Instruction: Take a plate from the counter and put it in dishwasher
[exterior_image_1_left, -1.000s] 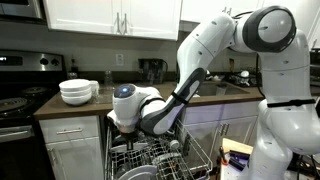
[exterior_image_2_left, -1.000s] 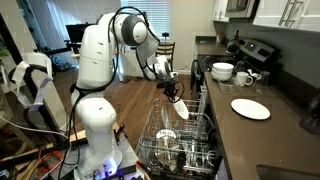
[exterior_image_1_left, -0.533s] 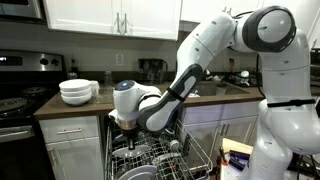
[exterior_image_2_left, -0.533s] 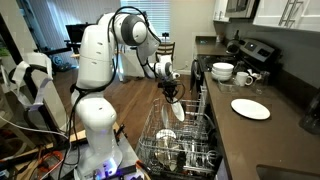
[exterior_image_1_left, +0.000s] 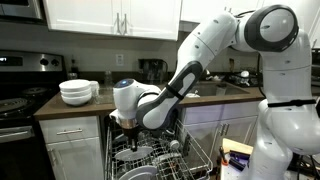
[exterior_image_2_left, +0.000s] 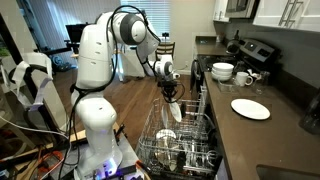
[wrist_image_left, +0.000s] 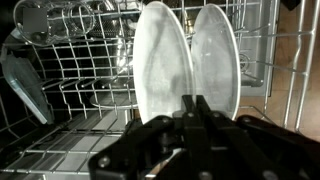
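My gripper (wrist_image_left: 197, 105) is shut on the upper edge of a white plate (wrist_image_left: 160, 60), which stands on edge in the grey wire rack (wrist_image_left: 70, 95) of the dishwasher. A second white plate (wrist_image_left: 218, 55) stands right beside it. In an exterior view the gripper (exterior_image_2_left: 170, 91) points down over the pulled-out dishwasher rack (exterior_image_2_left: 180, 140) with the plate (exterior_image_2_left: 168, 109) under it. Another white plate (exterior_image_2_left: 250, 108) lies flat on the dark brown counter (exterior_image_2_left: 270, 135). In an exterior view the gripper (exterior_image_1_left: 127, 126) is low in the dishwasher (exterior_image_1_left: 165, 160), in front of the counter (exterior_image_1_left: 150, 101).
A stack of white bowls (exterior_image_1_left: 77, 91) sits on the counter next to the black stove (exterior_image_1_left: 15, 105); the bowls also show in an exterior view (exterior_image_2_left: 222, 71). Glasses and dishes (wrist_image_left: 40, 20) fill other parts of the rack. The robot base (exterior_image_2_left: 95, 130) stands beside the open dishwasher.
The gripper has moved a little sideways with the plate, bringing it more upright into the rack.
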